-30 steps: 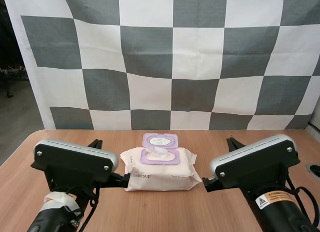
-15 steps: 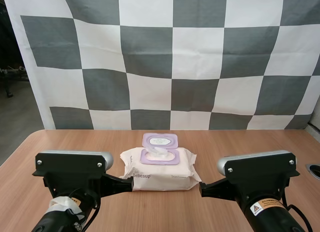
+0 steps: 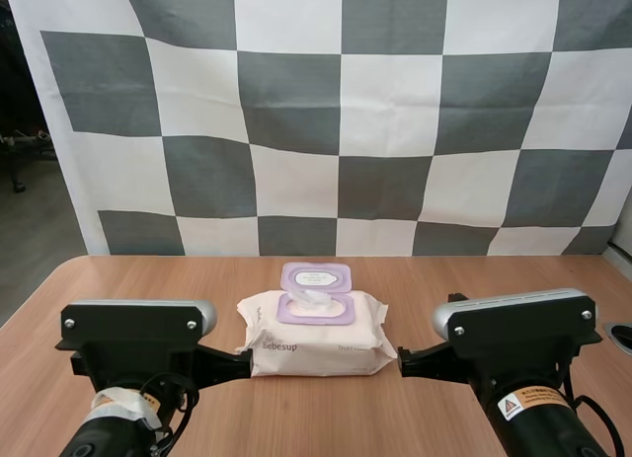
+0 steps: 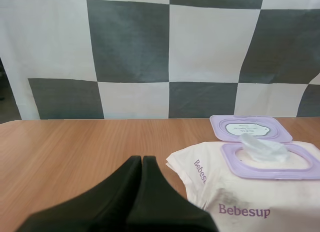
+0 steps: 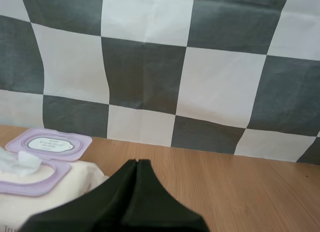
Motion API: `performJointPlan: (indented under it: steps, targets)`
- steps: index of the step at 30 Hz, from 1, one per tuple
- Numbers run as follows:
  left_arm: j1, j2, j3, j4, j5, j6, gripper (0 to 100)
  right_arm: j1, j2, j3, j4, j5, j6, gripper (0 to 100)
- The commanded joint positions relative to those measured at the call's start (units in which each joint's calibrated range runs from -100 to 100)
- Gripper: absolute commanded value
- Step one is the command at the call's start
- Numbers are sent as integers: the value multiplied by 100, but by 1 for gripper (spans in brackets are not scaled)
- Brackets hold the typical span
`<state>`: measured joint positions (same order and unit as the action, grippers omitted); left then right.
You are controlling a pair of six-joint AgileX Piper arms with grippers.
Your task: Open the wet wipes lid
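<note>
Notably, in the high view each arm's housing is covering the root of its fingers. Only dark finger ends are showing beside the wet wipes pack [image 3: 316, 337], and whether either tip is touching the wrapper cannot be told. In the left wrist view the view's edge is cutting off part of the pack. In the right wrist view the fingers of the right gripper [image 5: 136, 163] are hiding much of the pack's near side. The small print on the lid label is too fine to read.

The pack is lying flat on the table [image 3: 148, 279] between the two grippers. It is sitting ahead and to the right of the left gripper [image 4: 142, 159], and ahead and to the left of the right gripper. It is a soft white wrapper carrying purple "Bebesup" lettering. Its lilac lid [image 3: 316, 276] is lying folded back, away from both grippers, with its white label facing up. One white wipe [image 4: 262, 147] is sticking up out of the lilac-rimmed opening [image 4: 228, 154].

Both grippers are clenched on nothing, each pair of fingers pressing together into one dark wedge.

Compared with half a second earlier, the right arm is sitting slightly higher and the left arm is holding about level. The pack and its open lid are lying where they were.
</note>
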<state>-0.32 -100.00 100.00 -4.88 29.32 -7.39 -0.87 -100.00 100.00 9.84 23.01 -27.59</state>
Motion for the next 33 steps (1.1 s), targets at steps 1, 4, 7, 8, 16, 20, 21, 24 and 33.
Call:
performJointPlan:
  steps: [1,4,7,8,16,20,21,24,33]
  targets:
    - [-3,0,0,3,-3,1,2,-1,0,0,4,291,-58,0]
    - [-3,0,0,3,37,1,2,-1,0,0,16,740,-99,0]
    - [-3,0,0,3,37,1,2,-1,0,0,16,802,-136,0]
    - [-3,0,0,3,37,1,2,-1,0,0,16,818,-136,0]
    - [-3,0,0,3,37,1,2,-1,0,0,4,815,-136,0]
    - [-3,0,0,3,37,1,2,-1,0,0,15,815,-136,0]
    - [-3,0,0,3,21,1,2,-1,0,0,15,815,-136,0]
    - [-3,0,0,3,21,1,2,-1,0,0,15,815,-136,0]
    - [-3,0,0,3,21,1,2,-1,0,0,15,815,-136,0]
